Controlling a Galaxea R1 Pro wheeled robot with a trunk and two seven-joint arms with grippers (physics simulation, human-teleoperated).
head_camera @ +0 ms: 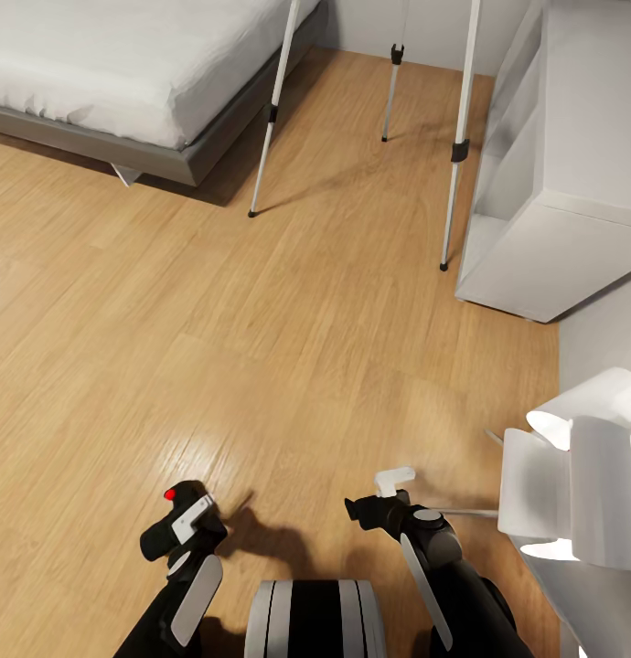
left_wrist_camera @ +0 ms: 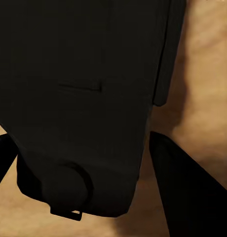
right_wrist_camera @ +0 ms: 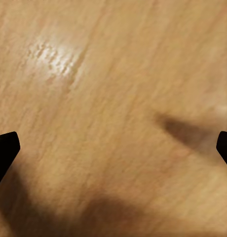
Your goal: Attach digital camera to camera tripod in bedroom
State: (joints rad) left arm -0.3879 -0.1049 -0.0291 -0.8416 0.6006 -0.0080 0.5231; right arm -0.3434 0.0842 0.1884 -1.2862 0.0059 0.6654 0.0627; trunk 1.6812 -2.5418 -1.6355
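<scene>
In the head view my left tool sat at the lower left of the frame, clamped on the digital camera, whose red dot showed at its top. The left wrist view had the digital camera as a big dark box between my two black fingers, pressed on both sides, with wood floor behind it.

My right tool was at the lower middle of the head view, carrying nothing. In the right wrist view its fingertips stood wide apart at the two edges of the frame, with bare wood floor and a glare patch between them.

The camera tripod stood at the top of the head view, well apart from both tools. Three silver-white legs with black joints were planted on the light wood floor; its head was cut off by the top edge. Left leg just beside the grey bed with its white mattress at upper left; right leg just beside a white shelf unit at upper right.

A white lamp-like object sat at the right edge, near my right arm. My robot base showed at bottom centre.
</scene>
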